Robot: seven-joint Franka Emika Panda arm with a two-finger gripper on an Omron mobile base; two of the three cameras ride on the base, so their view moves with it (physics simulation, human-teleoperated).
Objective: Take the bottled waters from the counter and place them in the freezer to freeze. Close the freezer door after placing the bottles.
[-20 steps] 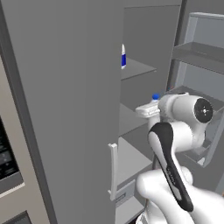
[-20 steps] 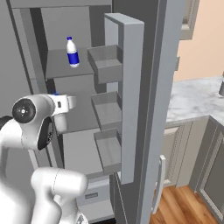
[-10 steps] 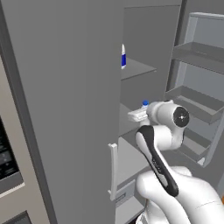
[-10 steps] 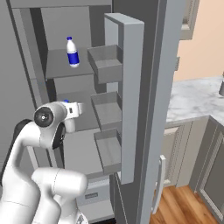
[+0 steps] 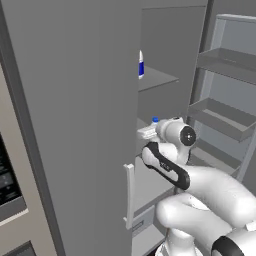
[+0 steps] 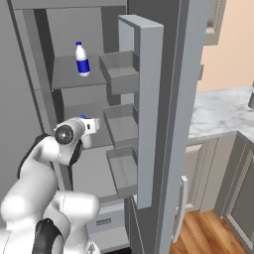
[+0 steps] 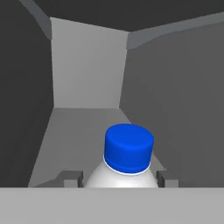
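Inside the open freezer (image 6: 59, 30), the gripper (image 7: 119, 178) is clamped on the plainer bottle (image 7: 126, 153), a fingertip (image 7: 70, 177) at each side of its shoulder (blue cap toward the back wall at 12 o'clock). The labelled bottle (image 6: 82, 59) stands upright on the shelf (image 6: 67, 74) above, toward 12 o'clock of the hand.

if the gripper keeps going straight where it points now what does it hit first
Probably the freezer's back wall. The gripper holds the plainer bottle over the shelf, and nothing else stands ahead, though depth is unclear.
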